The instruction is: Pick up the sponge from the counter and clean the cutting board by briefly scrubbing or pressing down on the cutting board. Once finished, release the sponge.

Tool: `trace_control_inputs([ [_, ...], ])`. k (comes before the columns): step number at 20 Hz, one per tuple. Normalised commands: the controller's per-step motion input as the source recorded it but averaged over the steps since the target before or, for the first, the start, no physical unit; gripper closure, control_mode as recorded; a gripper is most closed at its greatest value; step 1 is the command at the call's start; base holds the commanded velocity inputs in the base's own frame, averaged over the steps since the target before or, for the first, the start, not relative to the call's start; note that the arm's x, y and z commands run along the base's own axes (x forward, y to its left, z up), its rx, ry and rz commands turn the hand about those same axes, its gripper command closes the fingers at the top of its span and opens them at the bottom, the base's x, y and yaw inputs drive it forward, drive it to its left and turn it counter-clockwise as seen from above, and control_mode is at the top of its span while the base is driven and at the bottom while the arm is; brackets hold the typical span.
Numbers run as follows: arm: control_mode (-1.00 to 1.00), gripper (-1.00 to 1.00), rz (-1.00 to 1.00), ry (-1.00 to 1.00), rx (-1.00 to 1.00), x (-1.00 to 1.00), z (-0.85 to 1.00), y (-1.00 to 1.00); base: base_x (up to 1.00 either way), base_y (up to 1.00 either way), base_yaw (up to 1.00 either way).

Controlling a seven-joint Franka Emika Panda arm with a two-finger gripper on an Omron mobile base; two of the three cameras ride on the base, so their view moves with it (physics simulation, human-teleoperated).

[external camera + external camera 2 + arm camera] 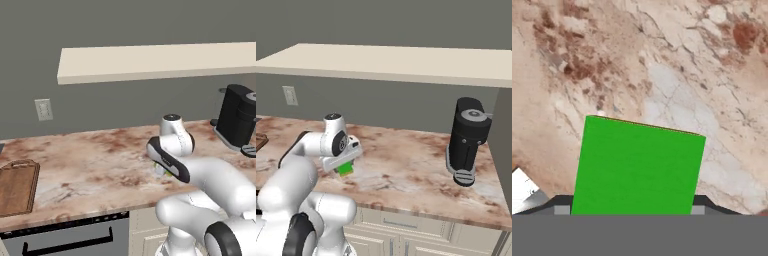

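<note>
Green fills the lower middle of my hand view: the sponge [639, 167] sits between the finger tips, its long axis running from 6 toward 12 o'clock and leaning slightly right, far edge tilted. From the right base view I see the gripper [345, 169] low over the counter [416, 165], jaws closed on the sponge's two sides, a sliver of green under the hand. The cutting board [17, 187] lies well apart at 9 o'clock, handle loop pointing away from me. I can read no writing anywhere, including on the black coffee machine [467, 140].
</note>
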Motion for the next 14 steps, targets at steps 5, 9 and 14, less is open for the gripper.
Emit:
trace_control_inputs([
  [5,-1.0,1.0,0.0,0.01,0.03,-0.13,0.65,0.0,0.0,0.0,0.0],
  [9,-1.0,1.0,0.0,0.01,0.06,-0.07,0.32,0.0,0.0,0.0,0.0],
  [14,1.0,1.0,0.0,0.0,0.02,-0.22,0.0,0.07,-0.21,0.16,0.03],
])
